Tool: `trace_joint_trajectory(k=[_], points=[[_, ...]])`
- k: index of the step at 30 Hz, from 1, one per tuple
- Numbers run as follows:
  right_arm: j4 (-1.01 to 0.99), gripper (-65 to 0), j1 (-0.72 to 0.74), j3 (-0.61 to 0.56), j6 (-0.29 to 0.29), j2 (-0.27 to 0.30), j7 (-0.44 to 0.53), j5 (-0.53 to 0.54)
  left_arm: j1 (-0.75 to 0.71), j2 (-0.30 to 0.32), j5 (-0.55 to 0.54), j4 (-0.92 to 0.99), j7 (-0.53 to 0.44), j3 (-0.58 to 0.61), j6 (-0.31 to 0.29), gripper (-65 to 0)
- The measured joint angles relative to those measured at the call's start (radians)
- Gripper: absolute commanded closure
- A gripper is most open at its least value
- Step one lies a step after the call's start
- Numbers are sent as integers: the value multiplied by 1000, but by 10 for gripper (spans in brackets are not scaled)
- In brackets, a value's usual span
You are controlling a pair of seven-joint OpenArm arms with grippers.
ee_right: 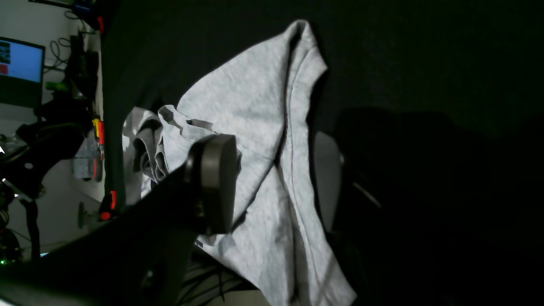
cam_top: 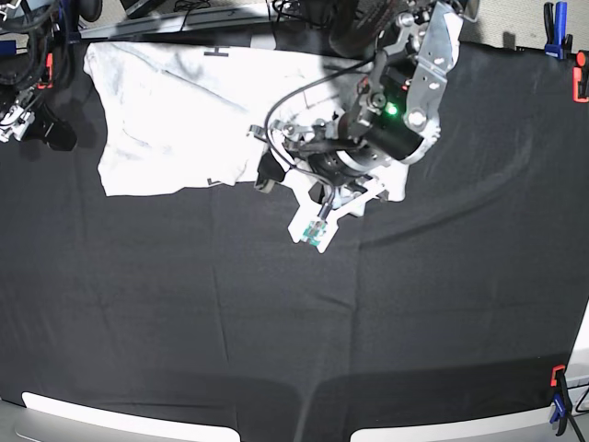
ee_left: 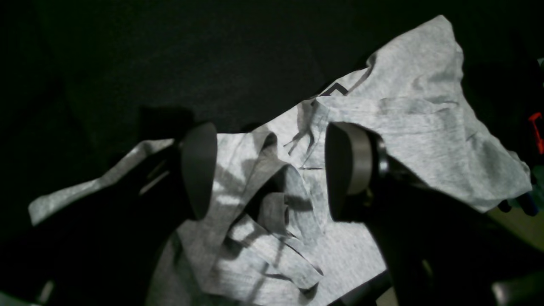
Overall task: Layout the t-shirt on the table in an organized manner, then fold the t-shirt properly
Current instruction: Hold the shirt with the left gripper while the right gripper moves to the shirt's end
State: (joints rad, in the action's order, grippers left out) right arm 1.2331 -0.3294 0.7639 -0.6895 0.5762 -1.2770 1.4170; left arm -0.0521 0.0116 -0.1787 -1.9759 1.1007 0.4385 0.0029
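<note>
The t-shirt (cam_top: 175,120) lies crumpled at the far edge of the bench (cam_top: 294,313), on the left half of the base view, with part of its cloth running under the arm that reaches in from the top of that view. The bench is covered by a black cloth with faint creases, and a red clamp (cam_top: 557,377) sits on its near right corner. In the left wrist view, the left pincer (ee_left: 272,170) hangs over a bunched part of the shirt with its jaws standing wide apart; folded bands of grey fabric lie between and below the two pads, but neither pad visibly presses on the cloth, and nothing is held. A bit of dark print shows on the shirt above the pads. In the right wrist view, the right pincer (ee_right: 276,182) is poised over a long ridge of the shirt, its jaws partly apart with the fold running between them; whether the pads touch the fabric cannot be told. A lit monitor (ee_right: 21,63) shows beyond the bench edge there.
</note>
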Motion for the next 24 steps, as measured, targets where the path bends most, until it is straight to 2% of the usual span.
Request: trace_joint_trajectory(k=[8,9,12,24], points=[[-1,-295,-3,0,0,8,-11,-2,0,0,0,0,0,0,0,-372],[-1,-321,-3,0,0,8,-13,-14,0,0,0,0,0,0,0,-372],[-1,-480,-3,0,0,8,-32,-63,0,0,0,0,0,0,0,-372],[-1,-475,-3,0,0,8,-42,23,0,0,0,0,0,0,0,-372]])
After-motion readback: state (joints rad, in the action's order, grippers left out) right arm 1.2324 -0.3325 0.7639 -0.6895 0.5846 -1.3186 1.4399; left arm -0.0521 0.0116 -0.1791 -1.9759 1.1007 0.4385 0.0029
